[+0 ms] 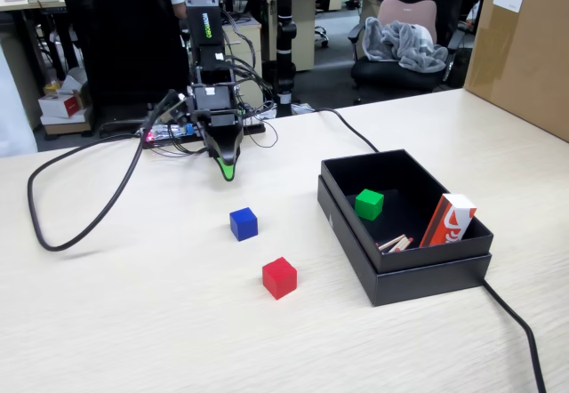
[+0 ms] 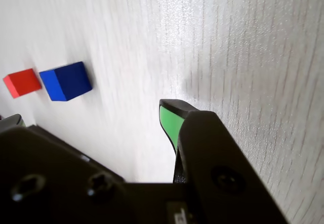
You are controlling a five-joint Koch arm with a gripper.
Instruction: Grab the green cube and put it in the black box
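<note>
The green cube (image 1: 369,204) lies inside the black box (image 1: 418,267), near its far left corner, in the fixed view. The box stands on the table at the right. My gripper (image 1: 229,172) hangs tip-down over the table well to the left of the box, close to the arm's base and holding nothing. In the wrist view its two tips stand wide apart, so the gripper (image 2: 90,113) is open, with bare table between the green-padded fingertip (image 2: 169,120) and the other one. The cube is out of the wrist view, but the box's edge shows.
A blue cube (image 1: 243,223) (image 2: 66,81) and a red cube (image 1: 279,277) (image 2: 23,82) sit on the table between gripper and box. The box also holds a red-and-white pack (image 1: 447,220) and wooden sticks (image 1: 394,244). A cardboard box (image 1: 524,46) stands far right. Black cables (image 1: 80,206) cross the table.
</note>
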